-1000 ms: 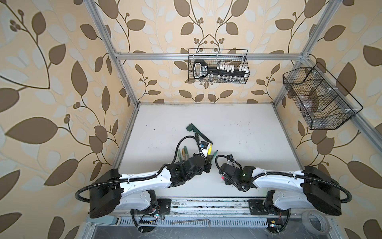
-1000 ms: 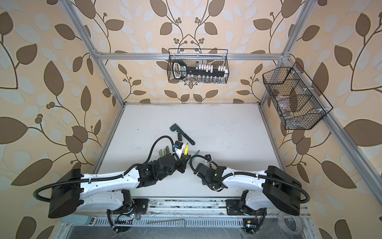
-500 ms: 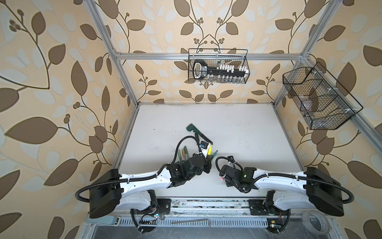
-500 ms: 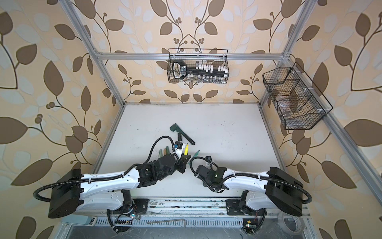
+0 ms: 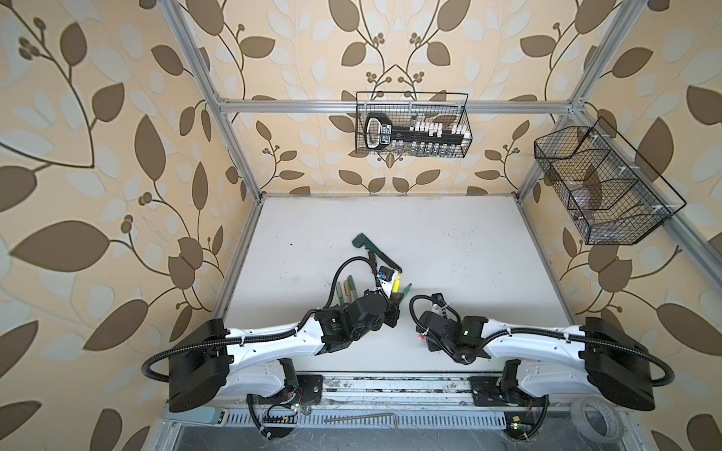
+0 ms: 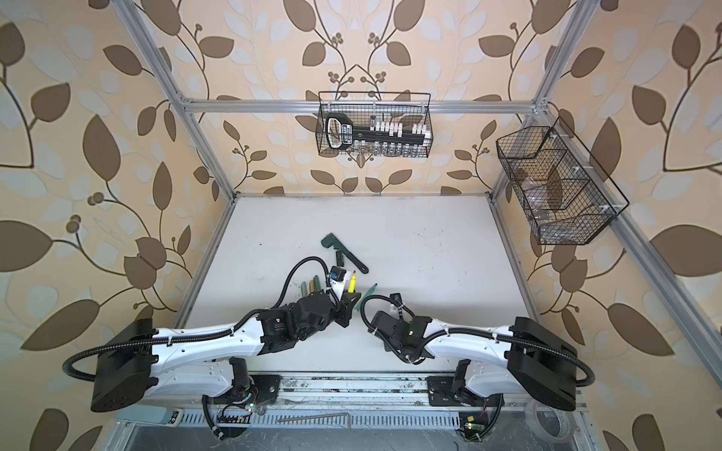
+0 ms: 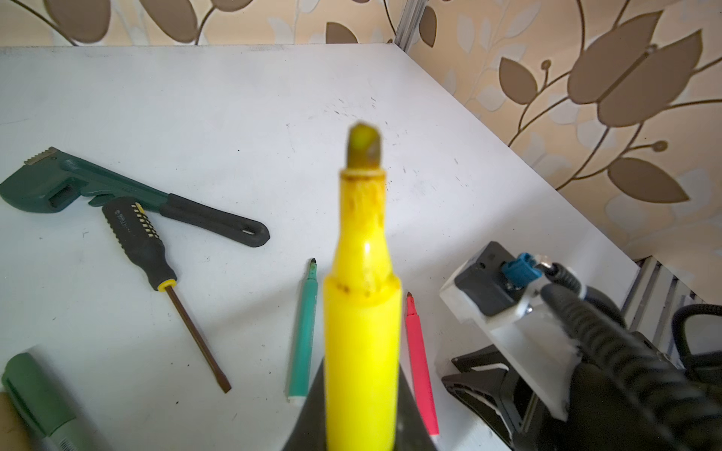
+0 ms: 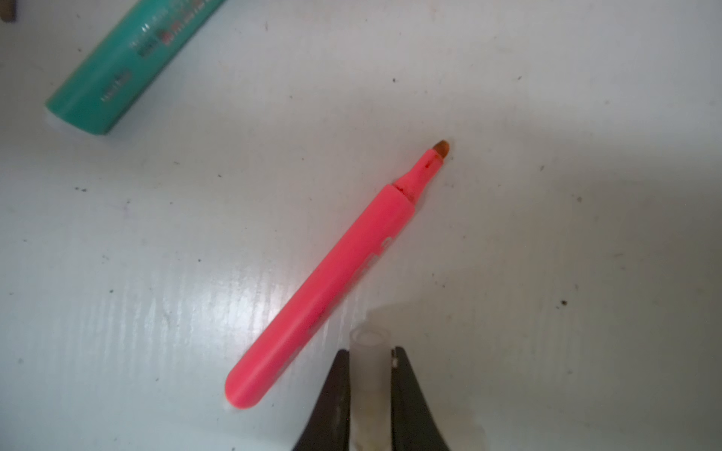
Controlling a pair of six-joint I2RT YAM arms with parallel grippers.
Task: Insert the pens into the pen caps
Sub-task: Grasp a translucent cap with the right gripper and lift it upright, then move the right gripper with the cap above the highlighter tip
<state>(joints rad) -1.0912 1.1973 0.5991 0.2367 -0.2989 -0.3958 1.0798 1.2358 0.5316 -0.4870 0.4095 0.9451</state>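
Note:
My left gripper (image 7: 361, 377) is shut on the bright yellow pen (image 7: 363, 312), whose bare tip points away from me over the table; the pen also shows in both top views (image 5: 397, 282) (image 6: 352, 282). My right gripper (image 8: 370, 361) is shut on a pale translucent pen cap (image 8: 370, 353), its open end facing out, low over the table. The neon pink pen (image 8: 336, 281) lies uncapped right beside that cap. The teal green pen (image 8: 129, 66) (image 7: 302, 332) lies uncapped a little further off. The other pen caps are out of view.
A dark green wrench (image 7: 78, 187) and a black-handled screwdriver (image 7: 136, 238) lie behind the pens. Three green and brown pens (image 5: 344, 289) lie left of my left wrist. Wire baskets hang on the back wall (image 5: 412, 131) and the right wall (image 5: 601, 187).
The right wrist has shifted a little to the right and nearer the front edge. The left arm with the yellow pen has stayed still.

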